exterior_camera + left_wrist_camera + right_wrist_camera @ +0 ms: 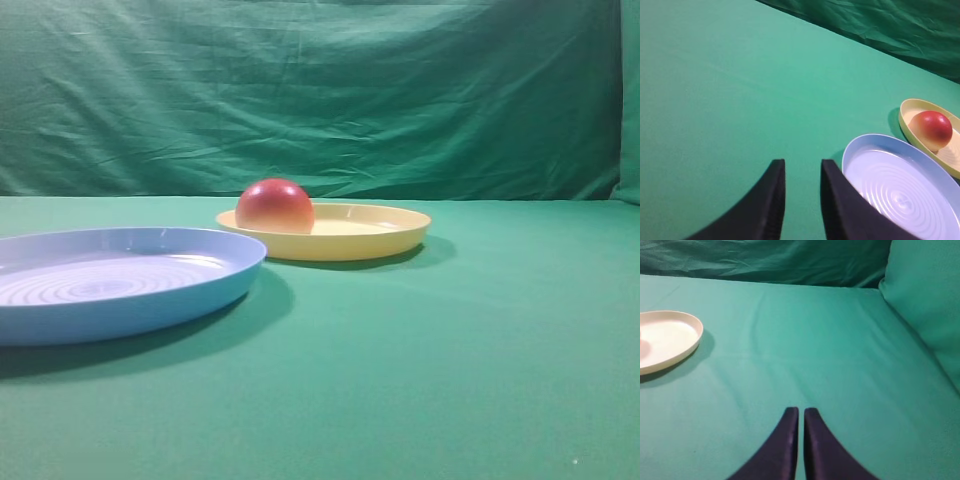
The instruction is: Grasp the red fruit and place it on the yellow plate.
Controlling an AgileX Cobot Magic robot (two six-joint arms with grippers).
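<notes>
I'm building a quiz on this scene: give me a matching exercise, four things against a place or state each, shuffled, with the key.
Things:
1. red fruit
2. blue plate
3. left gripper
4. right gripper

Places or states:
A. jaws together, above bare cloth
B. lying on the yellow plate
C. nothing on it, beside the yellow plate
D. jaws apart, holding nothing, next to the blue plate's rim

Pairs: 1-B, 2-C, 3-D, 4-A

Glossy red fruit (274, 206); smooth plastic yellow plate (395, 243); matt green cloth (450, 340), wrinkled backdrop.
</notes>
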